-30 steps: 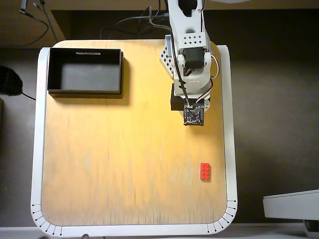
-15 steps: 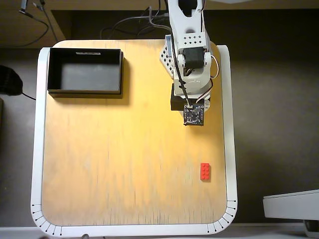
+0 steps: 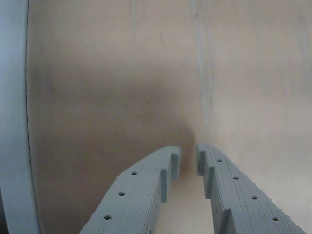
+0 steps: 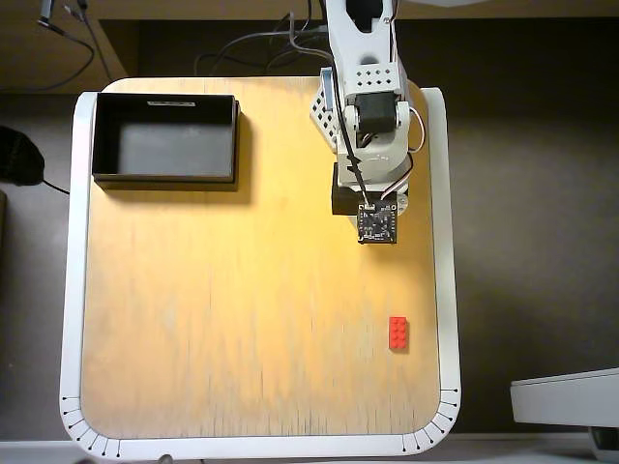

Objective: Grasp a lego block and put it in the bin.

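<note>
Your lego block is lying flat on the wooden table, down in the lower right part of the overhead view, its long side running up and down the picture and its studs facing up. Take the bin as your landmark: it sits in the table's upper left corner, a pale label strip on its far rim, its dark floor bare. The block is well apart from the bin, diagonally across the board, close to the table's white right border.

Your arm comes in from the top edge, to the right of the bin and about level with it, folded over the board. The small circuit board at its wrist is the lowest part you can see from above, and the block lies further down the table from it, clear of any contact.

In the wrist view your gripper shows two grey fingers with only a narrow slit between the tips: nearly closed, and nothing caught between them. Bare wood lies beyond them, with the pale table edge down the left side. The block is not in this view; how high the tips hang is hard to judge, the picture being soft.
</note>
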